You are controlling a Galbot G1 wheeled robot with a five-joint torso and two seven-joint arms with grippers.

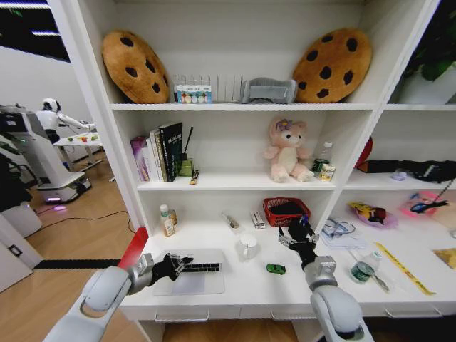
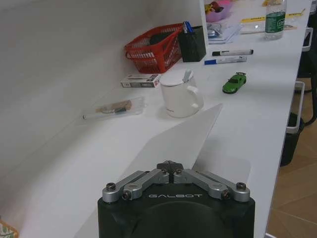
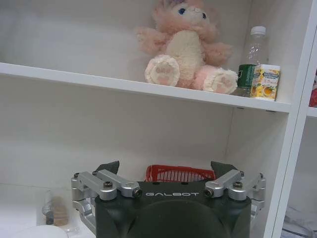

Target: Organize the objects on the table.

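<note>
L gripper (image 1: 187,265), lower left of head view, jaws pressed together at the raised lid of the slim silver-white laptop (image 1: 191,272) lying on the long white desk (image 1: 249,288). R gripper (image 1: 298,229), centre-right, jaws spread, above the tiny green toy car (image 1: 276,268). Two white marker pens (image 2: 229,56) sit upper right in the left wrist view.

A mock home study set up inside a robot lab: white shelving (image 1: 235,107) with cookie cushions (image 1: 134,65), books (image 1: 160,151) and a plush bear (image 1: 288,149) above a cluttered desk (image 1: 235,285), while another white robot (image 1: 50,114) stands on the wooden floor beyond
</note>
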